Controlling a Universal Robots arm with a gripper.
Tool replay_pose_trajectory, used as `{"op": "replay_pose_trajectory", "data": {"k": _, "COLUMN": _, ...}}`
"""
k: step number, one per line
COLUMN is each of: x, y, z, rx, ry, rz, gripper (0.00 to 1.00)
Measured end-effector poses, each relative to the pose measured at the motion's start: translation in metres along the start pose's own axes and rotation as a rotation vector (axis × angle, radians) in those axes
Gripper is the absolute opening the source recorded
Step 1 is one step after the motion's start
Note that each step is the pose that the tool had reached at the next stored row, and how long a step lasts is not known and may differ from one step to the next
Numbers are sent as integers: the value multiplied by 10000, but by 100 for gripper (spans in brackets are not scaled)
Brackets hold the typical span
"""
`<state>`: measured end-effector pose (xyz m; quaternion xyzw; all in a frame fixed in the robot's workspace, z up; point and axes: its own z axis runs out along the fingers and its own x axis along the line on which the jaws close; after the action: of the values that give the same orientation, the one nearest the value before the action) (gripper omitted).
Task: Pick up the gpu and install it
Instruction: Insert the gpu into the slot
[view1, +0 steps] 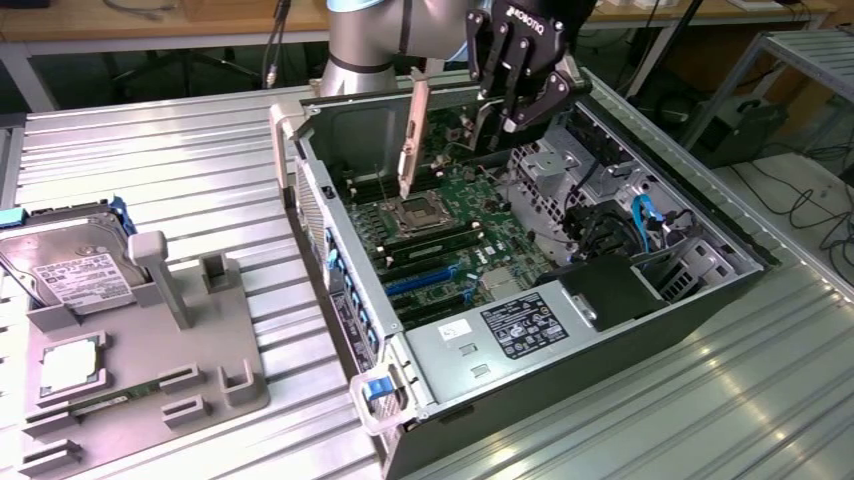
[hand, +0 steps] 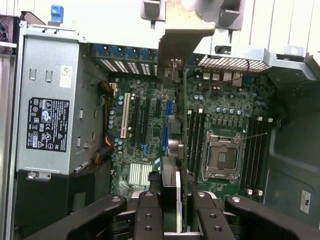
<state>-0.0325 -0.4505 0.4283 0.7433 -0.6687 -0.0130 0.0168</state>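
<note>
Black fingers (hand: 150, 215) of the hand (view1: 497, 125) are clamped on the gpu (view1: 415, 135), which hangs edge-down with its tan bracket lowest, above the motherboard (view1: 441, 235) inside the open computer case (view1: 641, 330). To seat it well, I judge the card's edge must line up with 1 blue slot (hand: 165, 125) before descending. The arm reaches steeply down over the case.

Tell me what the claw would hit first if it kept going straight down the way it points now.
The claw points down into the open case, shut on the gpu. The card's lower edge would likely reach the motherboard first, near the blue slot beside the CPU socket; depth is hard to judge.
</note>
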Motion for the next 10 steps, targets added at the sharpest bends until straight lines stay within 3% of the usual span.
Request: {"op": "replay_pose_trajectory", "data": {"k": 10, "x": 0, "y": -3, "z": 76, "rx": -3, "ry": -1, "rz": 3, "gripper": 28}}
